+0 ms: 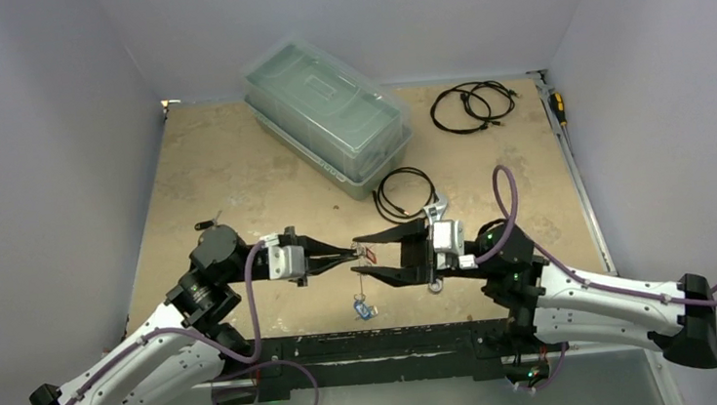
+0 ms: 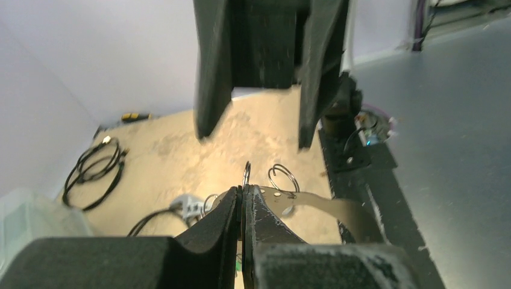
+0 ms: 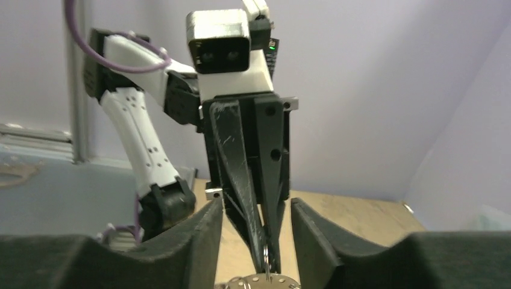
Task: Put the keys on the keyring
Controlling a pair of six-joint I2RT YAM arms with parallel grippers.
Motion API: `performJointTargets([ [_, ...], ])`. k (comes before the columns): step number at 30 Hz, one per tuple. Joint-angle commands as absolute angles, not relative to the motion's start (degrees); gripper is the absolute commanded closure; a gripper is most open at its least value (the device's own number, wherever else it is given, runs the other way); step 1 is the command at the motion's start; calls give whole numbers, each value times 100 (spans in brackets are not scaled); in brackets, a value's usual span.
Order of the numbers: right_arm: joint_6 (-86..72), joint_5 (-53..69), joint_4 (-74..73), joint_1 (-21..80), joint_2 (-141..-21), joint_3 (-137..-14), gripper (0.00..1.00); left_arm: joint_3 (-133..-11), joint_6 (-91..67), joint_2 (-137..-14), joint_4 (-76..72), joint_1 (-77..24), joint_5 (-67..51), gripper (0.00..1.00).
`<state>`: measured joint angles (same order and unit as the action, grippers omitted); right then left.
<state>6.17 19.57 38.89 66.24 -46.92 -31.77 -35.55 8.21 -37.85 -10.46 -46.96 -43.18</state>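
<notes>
The left gripper pinches a small ring of the blurred, half-hidden keyring between the right gripper's spread jaws.

You have a left arm and a right arm, both in white shells dotted with small dark screw holes, with black joints and bases, and each trailing a looping purple cable. Each wrist carries a silver-grey camera block with two round lenses. The left gripper and right gripper have long, tapered, matte-black fingers, lightly scratched; small green lights glow on your right arm.
</notes>
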Motion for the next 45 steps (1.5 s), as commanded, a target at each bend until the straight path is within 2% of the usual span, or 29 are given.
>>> performJointTargets([
  [1, 1015, 1181, 1876, 6645, -4406, -4056, 47, -4068, 1782, -3831, 371, -4696, -3694, 100],
  [7, 1530, 510, -247, 6645, -4828, -5099, 41, -4398, 2234, -4014, 1041, -4699, -3310, 100],
  [14, 1912, 611, -1447, 6645, -5776, -5972, 50, -4643, 2366, -4053, 1523, -4693, -2996, 100],
  [17, 1942, 696, -1436, 6645, -5810, -5922, 53, -4649, 2374, -4018, 1639, -4698, -2903, 100],
  [21, 1942, 677, -1406, 6645, -5805, -5897, 62, -4679, 2360, -4046, 1752, -4698, -2892, 100],
  [30, 1959, 590, -1338, 6640, -6000, -5864, 67, -4694, 2333, -4111, 1735, -4696, -3012, 100],
  [33, 1959, 546, -1308, 6645, -6097, -5845, 72, -4699, 2295, -4146, 1706, -4696, -3051, 100],
  [45, 1963, 531, -1201, 6645, -6277, -5757, 74, -4710, 2275, -4209, 1674, -4693, -3145, 100],
])
